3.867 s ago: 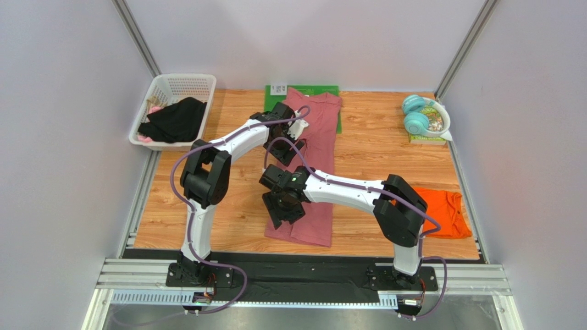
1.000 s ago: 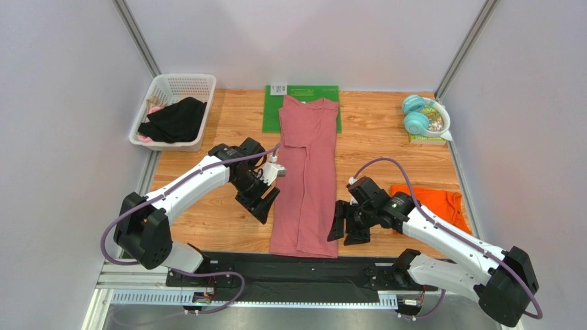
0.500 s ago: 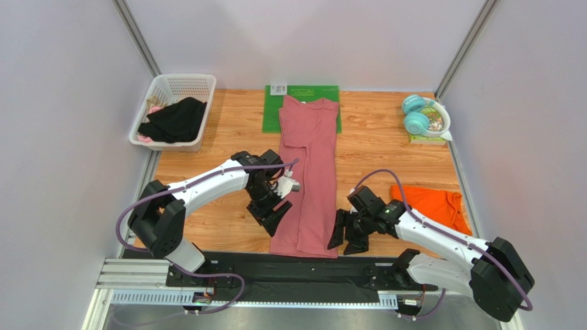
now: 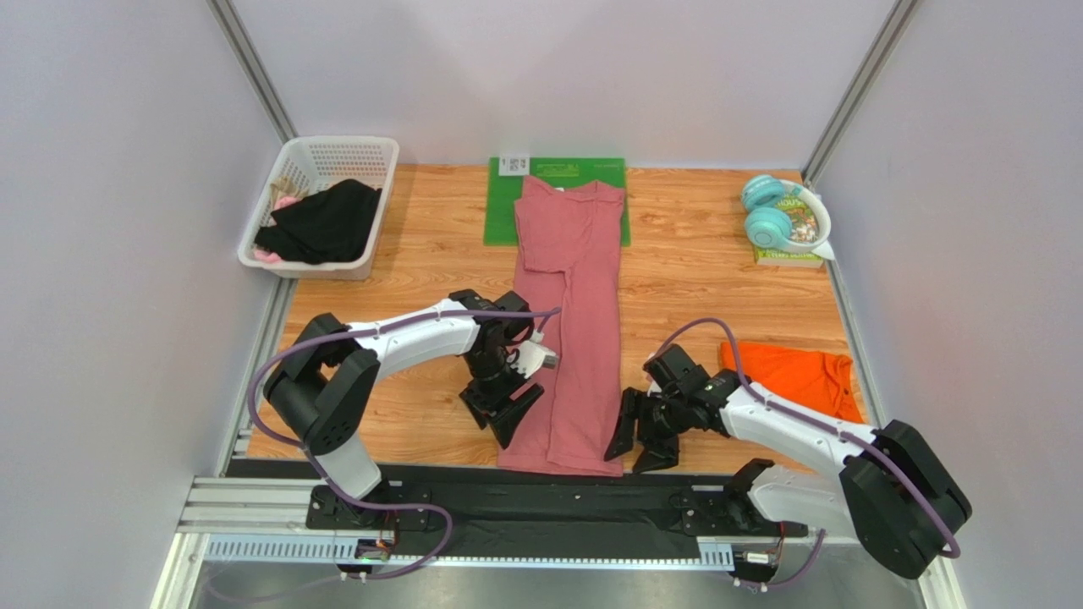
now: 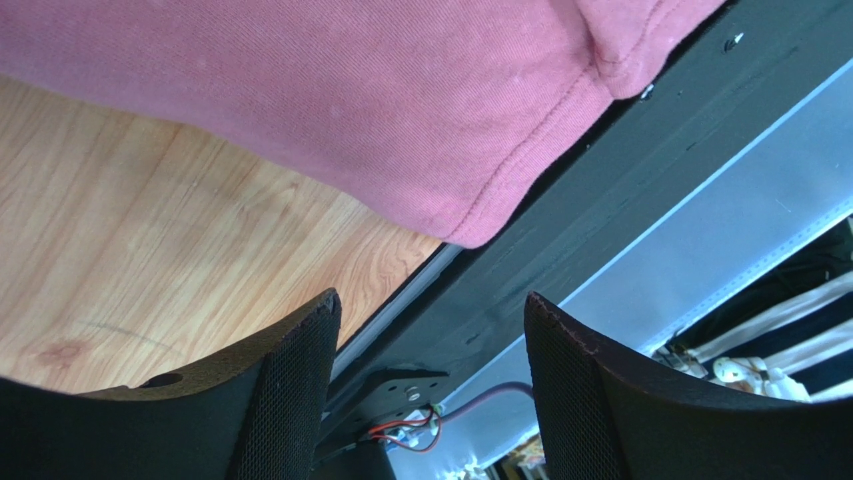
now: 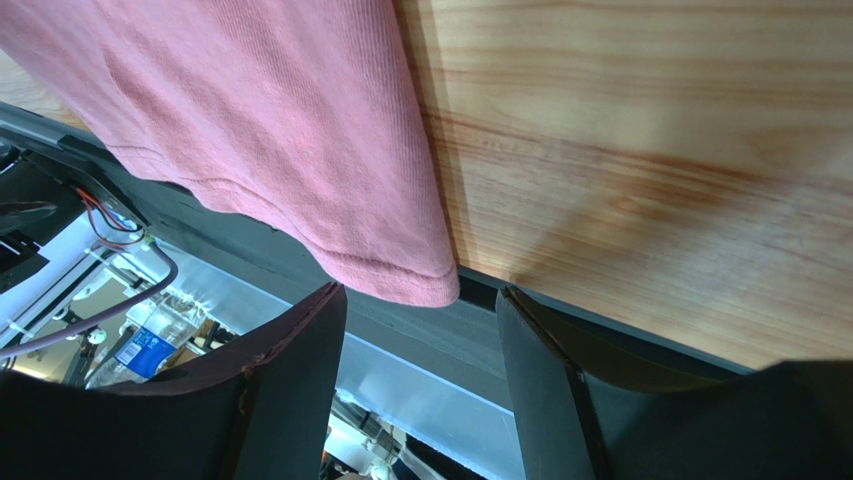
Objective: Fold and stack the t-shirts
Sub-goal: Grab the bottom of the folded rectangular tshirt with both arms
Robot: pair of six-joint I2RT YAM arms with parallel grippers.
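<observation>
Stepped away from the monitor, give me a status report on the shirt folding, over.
Open, empty: left gripper, right gripper, either side of pink t-shirt, a long folded strip. Off right: orange t-shirt. Nothing blocking.

A long folded t-shirt (image 4: 568, 330) lies down the middle of the tabletop (image 4: 699, 273). Its far end rests on a mat (image 4: 502, 209) at the back edge, and its near end hangs over the front edge. The left fingers (image 4: 515, 416) sit just left of that near end, the right fingers (image 4: 622, 428) just right. A second t-shirt (image 4: 798, 378) lies at the right. A basket (image 4: 333, 155) sits back left, headphones (image 4: 768, 213) back right.
</observation>
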